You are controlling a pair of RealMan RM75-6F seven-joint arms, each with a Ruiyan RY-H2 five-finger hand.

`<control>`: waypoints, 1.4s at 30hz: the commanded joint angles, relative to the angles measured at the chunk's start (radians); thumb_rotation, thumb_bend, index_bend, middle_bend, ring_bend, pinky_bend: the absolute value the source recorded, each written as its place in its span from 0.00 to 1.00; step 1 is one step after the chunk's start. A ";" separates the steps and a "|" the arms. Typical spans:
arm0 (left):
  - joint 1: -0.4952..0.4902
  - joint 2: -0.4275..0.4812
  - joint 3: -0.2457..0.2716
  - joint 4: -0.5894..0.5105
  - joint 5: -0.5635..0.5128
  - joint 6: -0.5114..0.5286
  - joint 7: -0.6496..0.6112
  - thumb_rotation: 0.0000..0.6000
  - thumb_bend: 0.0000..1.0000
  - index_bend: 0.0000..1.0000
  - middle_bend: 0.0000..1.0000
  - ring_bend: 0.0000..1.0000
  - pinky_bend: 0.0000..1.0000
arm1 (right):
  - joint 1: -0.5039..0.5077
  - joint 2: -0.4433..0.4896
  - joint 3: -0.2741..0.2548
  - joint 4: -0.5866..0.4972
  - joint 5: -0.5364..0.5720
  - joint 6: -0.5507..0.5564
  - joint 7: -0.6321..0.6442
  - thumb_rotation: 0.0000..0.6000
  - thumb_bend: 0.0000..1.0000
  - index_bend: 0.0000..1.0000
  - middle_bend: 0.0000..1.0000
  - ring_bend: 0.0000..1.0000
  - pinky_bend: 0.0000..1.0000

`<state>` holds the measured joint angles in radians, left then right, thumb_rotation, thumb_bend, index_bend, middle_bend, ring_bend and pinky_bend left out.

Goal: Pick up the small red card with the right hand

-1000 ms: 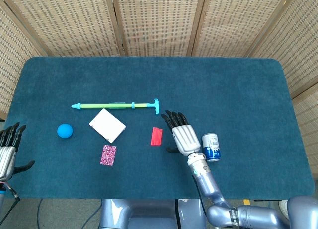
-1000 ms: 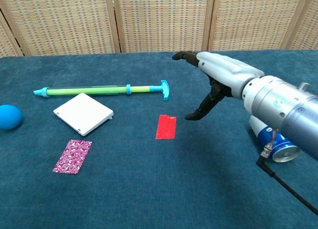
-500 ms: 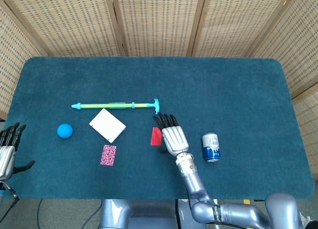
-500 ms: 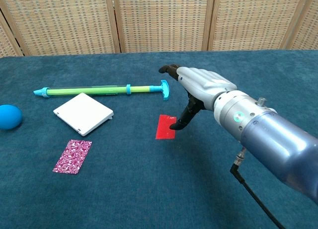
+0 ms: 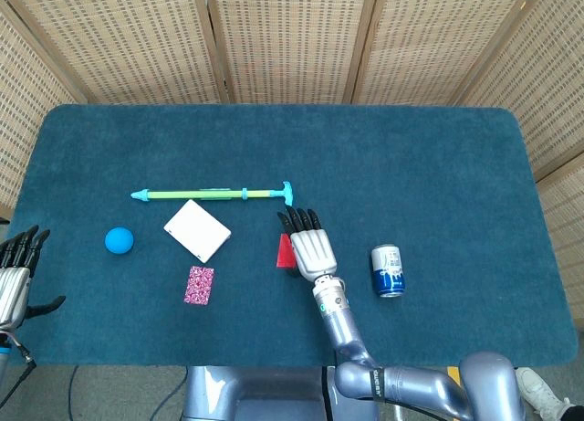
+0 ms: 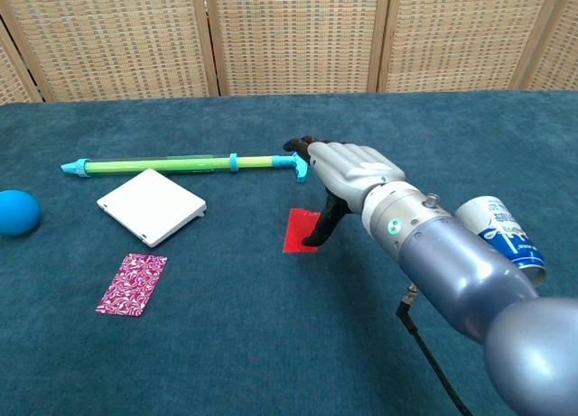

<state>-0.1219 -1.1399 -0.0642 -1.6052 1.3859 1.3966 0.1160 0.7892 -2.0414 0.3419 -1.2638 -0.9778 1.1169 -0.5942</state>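
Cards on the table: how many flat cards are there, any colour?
2. The small red card lies mid-table, partly under the right hand. The patterned magenta card lies front left, below the white box. None appears hidden.

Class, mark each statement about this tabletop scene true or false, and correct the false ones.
1. The right hand is over the red card. True.
2. The red card is lifted clear of the table. False: it lies flat on the table.
3. The blue ball sits right of the can. False: it is far to the left.
4. The white square pad lies just below the green stick. True.
5. The left hand holds the patterned card. False: it holds nothing.
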 commanded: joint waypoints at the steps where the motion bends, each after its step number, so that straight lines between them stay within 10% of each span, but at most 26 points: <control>1: -0.003 -0.002 -0.001 0.004 -0.003 -0.005 -0.001 1.00 0.14 0.00 0.00 0.00 0.05 | 0.015 -0.032 -0.001 0.051 0.007 -0.012 0.000 1.00 0.09 0.05 0.00 0.00 0.00; 28: -0.005 0.006 0.001 0.003 -0.006 -0.011 -0.019 1.00 0.14 0.00 0.00 0.00 0.05 | 0.052 -0.128 0.011 0.235 -0.010 -0.059 0.048 1.00 0.13 0.05 0.00 0.00 0.00; 42: -0.006 0.015 0.004 -0.006 0.000 -0.011 -0.025 1.00 0.14 0.00 0.00 0.00 0.05 | 0.056 -0.130 0.019 0.267 -0.018 -0.065 0.050 1.00 0.34 0.06 0.00 0.00 0.00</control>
<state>-0.1276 -1.1251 -0.0598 -1.6109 1.3858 1.3858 0.0909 0.8448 -2.1712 0.3605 -0.9966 -0.9959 1.0514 -0.5444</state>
